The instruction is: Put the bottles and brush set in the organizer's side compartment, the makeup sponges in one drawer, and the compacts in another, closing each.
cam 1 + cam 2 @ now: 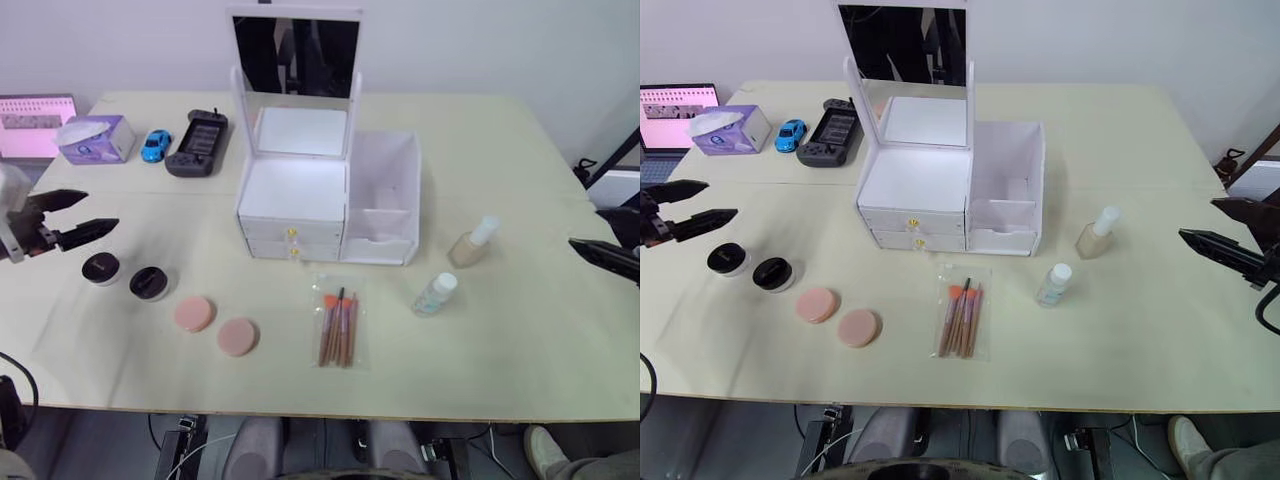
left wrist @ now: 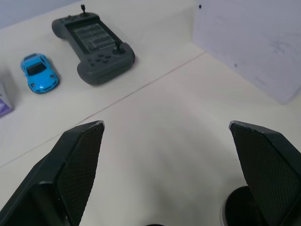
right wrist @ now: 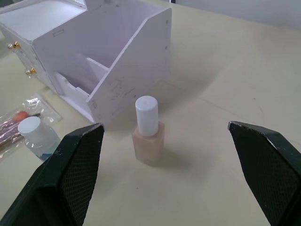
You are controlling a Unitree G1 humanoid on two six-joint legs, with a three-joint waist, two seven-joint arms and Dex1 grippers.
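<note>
While the right gripper (image 3: 164, 176) faced the beige bottle (image 3: 148, 131) at frame centre, jaws wide and empty, it needed a centred, upright approach; the left gripper (image 1: 78, 215) hung open too.

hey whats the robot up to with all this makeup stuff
Nothing is picked up yet. Both grippers are open and empty: the left gripper hovers near the two compacts, and the right gripper faces the beige bottle. The clear bottle, brush set and two pink sponges lie on the table in front of the organizer, whose drawers are shut.
</note>
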